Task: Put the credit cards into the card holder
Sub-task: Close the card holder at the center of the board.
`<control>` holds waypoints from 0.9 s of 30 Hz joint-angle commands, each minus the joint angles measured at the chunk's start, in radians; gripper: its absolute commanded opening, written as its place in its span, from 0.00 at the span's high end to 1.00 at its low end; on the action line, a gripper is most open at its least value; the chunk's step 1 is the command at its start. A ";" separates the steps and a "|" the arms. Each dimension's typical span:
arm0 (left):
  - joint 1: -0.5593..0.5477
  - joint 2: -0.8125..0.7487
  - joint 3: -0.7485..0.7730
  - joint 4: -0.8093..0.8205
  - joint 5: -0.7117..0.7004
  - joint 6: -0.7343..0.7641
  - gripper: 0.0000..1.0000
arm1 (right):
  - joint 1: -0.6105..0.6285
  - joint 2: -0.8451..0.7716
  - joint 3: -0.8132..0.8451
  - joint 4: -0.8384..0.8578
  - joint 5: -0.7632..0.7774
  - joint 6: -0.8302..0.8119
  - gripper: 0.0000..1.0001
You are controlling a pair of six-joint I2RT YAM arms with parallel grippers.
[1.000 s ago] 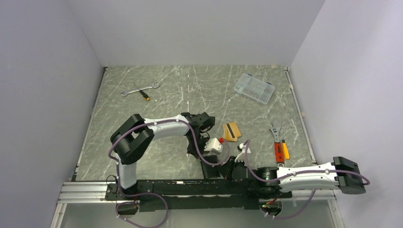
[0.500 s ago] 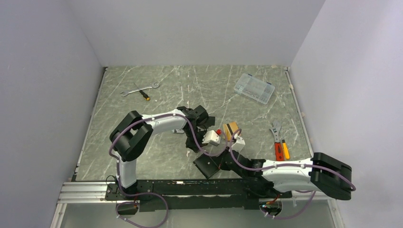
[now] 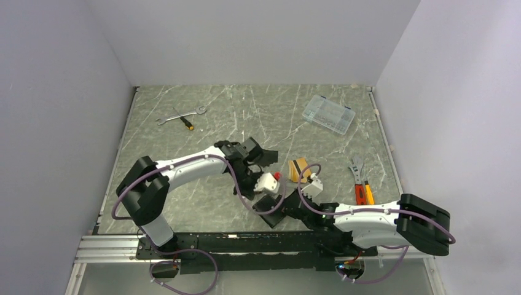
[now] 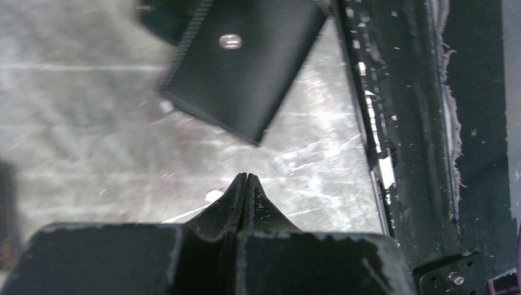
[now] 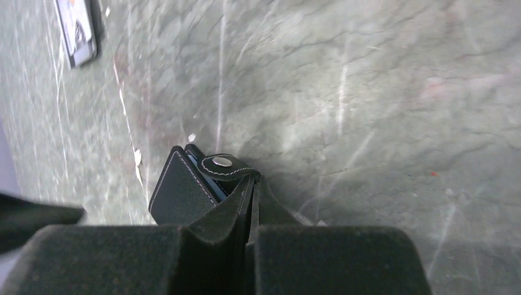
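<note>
Close to the near edge of the grey-green marbled table point(image 3: 203, 123), the small black folding card holder point(image 3: 268, 206) sits turned diagonally to that edge, its silver snap showing on top. The right gripper point(image 5: 250, 184) reaches in from the right, jaws pressed together, tips against the snap tab; whether they pinch it I cannot tell. The left gripper point(image 4: 246, 180), pressed shut and empty, hangs near the holder, apart from it. Farther and slightly right, the orange-tan plastic credit cards point(image 3: 299, 170) lie stacked, their long axis and black stripe running near to far.
</note>
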 commanded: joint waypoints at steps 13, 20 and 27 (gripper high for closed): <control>-0.152 0.047 -0.117 0.280 -0.147 0.000 1.00 | 0.011 -0.209 -0.077 -0.270 0.070 0.217 1.00; -0.150 0.166 -0.025 0.263 -0.162 0.006 1.00 | 0.029 -0.350 -0.135 -0.243 0.033 0.163 1.00; -0.098 0.196 -0.010 0.276 -0.227 -0.005 1.00 | 0.027 -0.206 -0.093 -0.136 -0.004 0.076 1.00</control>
